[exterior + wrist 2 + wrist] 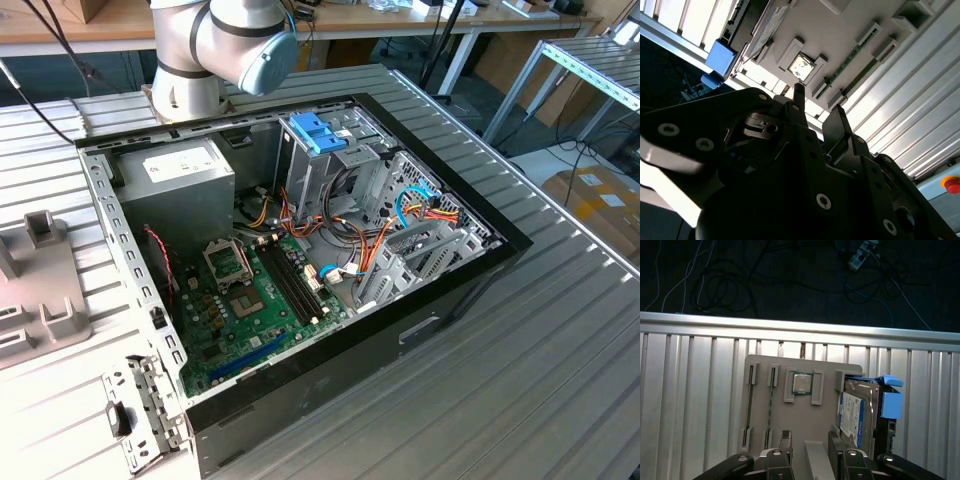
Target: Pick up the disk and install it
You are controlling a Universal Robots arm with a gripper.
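The ribbed aluminium table (560,380) carries everything. On it, to the exterior view's right of the grey tray (40,290), lies the open black computer case (330,375). Inside it are a green circuit board (250,310), a boxy grey power supply (180,180) and a metal cage with light-blue handles (320,135). The rounded silver arm (215,45) with blue joint caps rises from the table beyond the tray and the case.

In the first wrist view the tray (805,425) is a flat matte plate with raised brackets and narrow slots. The disk (857,415) stands on edge in a bracket at one end of this tray. It is a silver metal slab with a white and blue label, and square blue plastic tabs (891,404) stick out along its outer side.

The black gripper (810,440) hangs over the tray's edge, its two flat fingers (785,440) spread apart and holding nothing, one of them just beside the disk. The second wrist view shows the gripper (819,100) just as parted.

A small square metal-capped chip (801,383) sits in a pocket on the tray, beside the disk's bracket.
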